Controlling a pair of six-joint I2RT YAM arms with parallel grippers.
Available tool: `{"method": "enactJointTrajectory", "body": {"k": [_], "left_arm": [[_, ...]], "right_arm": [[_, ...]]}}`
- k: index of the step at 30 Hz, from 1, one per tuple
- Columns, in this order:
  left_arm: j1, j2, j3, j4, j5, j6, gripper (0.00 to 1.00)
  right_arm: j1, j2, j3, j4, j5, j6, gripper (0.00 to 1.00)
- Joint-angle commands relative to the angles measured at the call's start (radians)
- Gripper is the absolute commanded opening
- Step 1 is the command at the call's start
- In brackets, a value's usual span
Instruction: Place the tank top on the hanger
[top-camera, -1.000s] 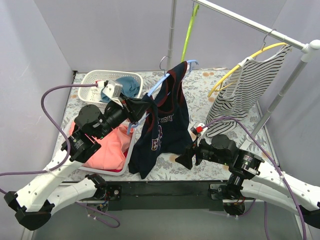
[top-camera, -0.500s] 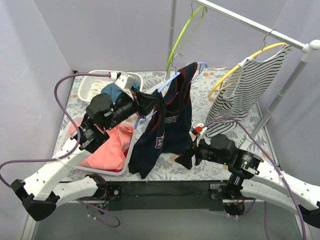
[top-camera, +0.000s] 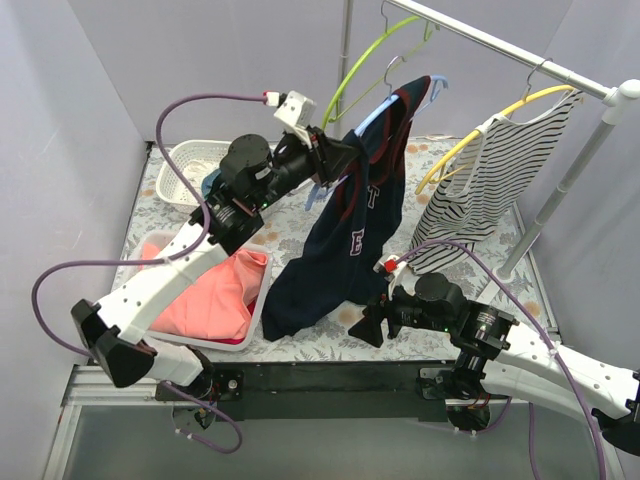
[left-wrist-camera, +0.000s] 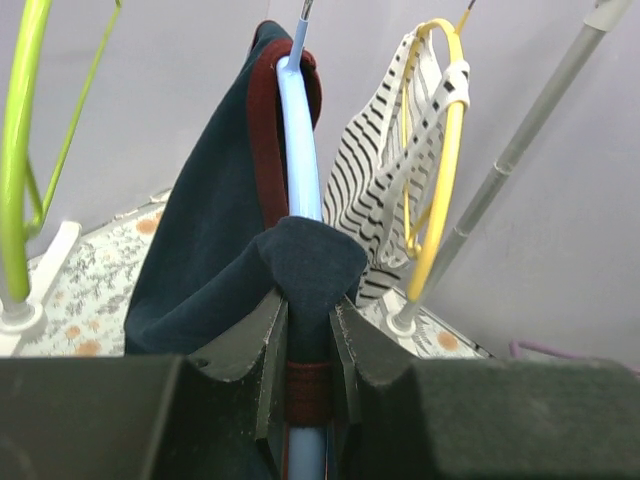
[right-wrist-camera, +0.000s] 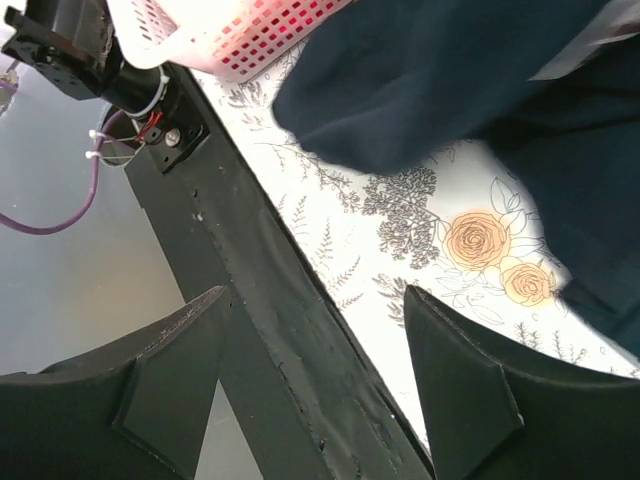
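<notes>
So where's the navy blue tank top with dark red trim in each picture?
Top external: the navy blue tank top hangs at centre from the left gripper.
Left wrist: tank top centre-left, over the thin light-blue hanger, pinched between the fingers.
Right wrist: tank top at top right.
Shared landmark: the floral table cover, in all three.

Bright, even light with soft shadows; both wrist views blur close up.

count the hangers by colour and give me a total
lime-green hanger: 1
light-blue hanger: 1
yellow hanger: 1
total: 3
</notes>
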Motion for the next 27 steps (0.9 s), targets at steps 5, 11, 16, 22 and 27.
{"method": "enactJointTrajectory", "body": {"k": [5,11,16,22,27], "left_arm": [[0.002,0.196,0.290,0.092,0.031,0.101,0.00],[0.004,0.320,0.466,0.054,0.038,0.135,0.00],[0.008,0.420,0.583,0.024,0.050,0.146,0.00],[0.013,0.522,0.713,-0.003,0.067,0.132,0.00],[0.013,0.585,0.811,-0.006,0.074,0.110,0.00]], "right_arm": [[0.005,-0.026,0.002,0.056,-0.029,0.015,0.77],[0.005,-0.030,0.005,0.058,-0.026,0.014,0.78],[0.005,-0.039,0.000,0.058,-0.029,0.017,0.77],[0.006,-0.058,-0.014,0.058,-0.026,0.027,0.77],[0.006,-0.055,-0.011,0.061,-0.023,0.030,0.77]]}}
